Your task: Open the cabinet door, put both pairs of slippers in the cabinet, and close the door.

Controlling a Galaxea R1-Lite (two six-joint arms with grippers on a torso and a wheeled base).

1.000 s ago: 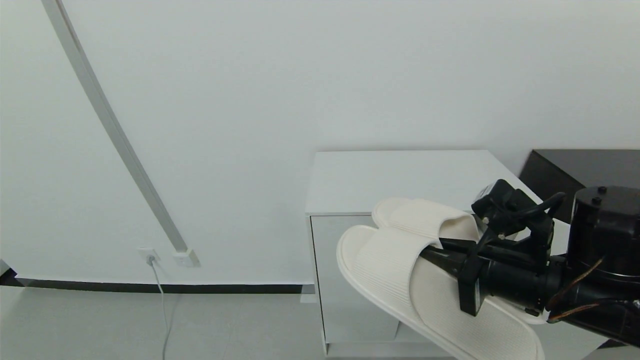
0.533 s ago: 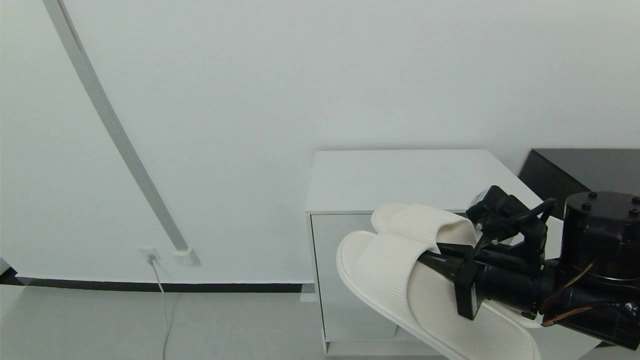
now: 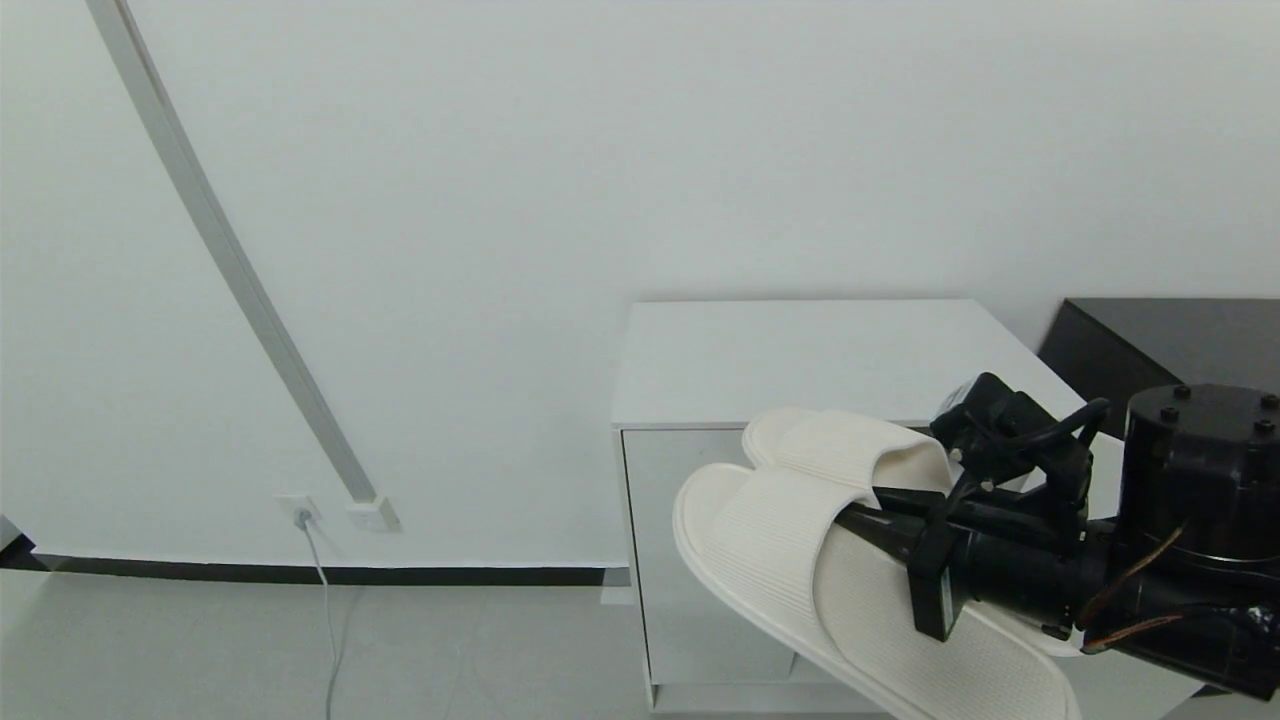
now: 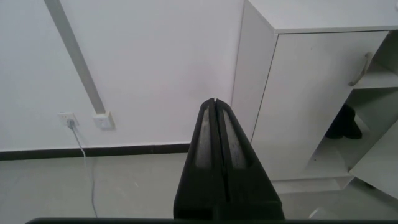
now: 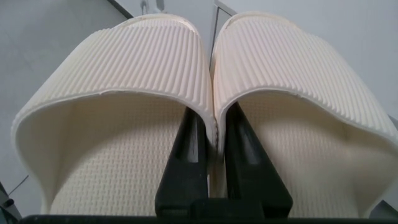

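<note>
Pinching both slippers (image 3: 780, 520) as one pair, the right gripper (image 3: 868, 520) holds them before the cabinet (image 3: 800, 350) in the head view, toes slanting up toward it, long axes along the arm. Left wrist view: the left gripper (image 4: 215, 118) has its fingers together, empty. Right wrist view: one finger sits inside each strap, clamped on the touching inner edges.

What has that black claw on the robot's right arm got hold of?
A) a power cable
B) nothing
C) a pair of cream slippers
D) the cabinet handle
C: the right gripper has one finger inside each of the pair of cream slippers, pinching their inner walls together.
</note>
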